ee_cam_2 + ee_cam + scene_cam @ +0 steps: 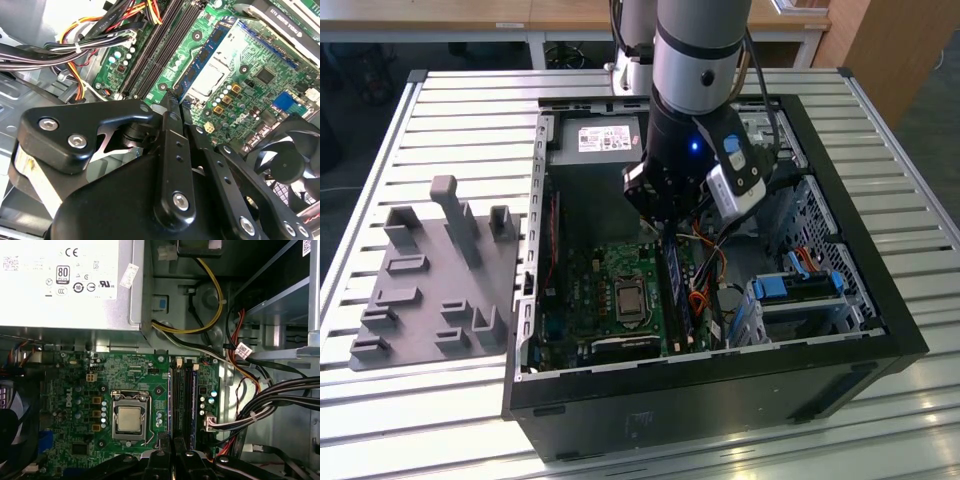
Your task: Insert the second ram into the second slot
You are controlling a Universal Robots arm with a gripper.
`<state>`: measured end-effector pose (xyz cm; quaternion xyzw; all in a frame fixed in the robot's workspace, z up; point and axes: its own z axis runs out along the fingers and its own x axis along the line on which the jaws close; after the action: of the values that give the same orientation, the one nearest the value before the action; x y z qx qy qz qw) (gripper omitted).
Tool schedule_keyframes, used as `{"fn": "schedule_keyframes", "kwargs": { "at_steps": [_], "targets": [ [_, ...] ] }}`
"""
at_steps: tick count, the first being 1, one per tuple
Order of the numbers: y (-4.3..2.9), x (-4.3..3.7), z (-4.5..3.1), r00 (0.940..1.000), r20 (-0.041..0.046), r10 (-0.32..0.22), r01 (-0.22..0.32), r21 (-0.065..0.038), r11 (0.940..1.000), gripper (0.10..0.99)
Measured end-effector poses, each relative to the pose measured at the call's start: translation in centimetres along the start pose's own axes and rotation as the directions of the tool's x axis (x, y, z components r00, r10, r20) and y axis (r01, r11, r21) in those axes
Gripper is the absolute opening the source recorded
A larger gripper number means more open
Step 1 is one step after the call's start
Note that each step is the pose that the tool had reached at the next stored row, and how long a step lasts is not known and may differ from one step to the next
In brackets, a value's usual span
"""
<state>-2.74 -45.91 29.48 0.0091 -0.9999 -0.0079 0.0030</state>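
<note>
On the counter, a grey fixture lies well to the exterior view's left of the CPU socket. Just to that socket's right in the same view, the second ram stands on edge; whether it is seated cannot be told. In the second wrist view the gripper is clamped narrowly on it, with the black memory slots on the side away from the socket. Blue drive brackets sit well right of the socket.

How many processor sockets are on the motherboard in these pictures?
1. The processor socket sits on the green motherboard, between the fan and the memory slots, in the first wrist view. Others may be hidden.
</note>
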Motion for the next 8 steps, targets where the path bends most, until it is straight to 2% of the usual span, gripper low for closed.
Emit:
{"fn": "schedule_keyframes", "kwargs": {
  "at_steps": [8],
  "targets": [
    [0.0,0.0,0.17,1.0,0.0,0.0,0.0,0.0,1.0,0.137]
  ]
}}
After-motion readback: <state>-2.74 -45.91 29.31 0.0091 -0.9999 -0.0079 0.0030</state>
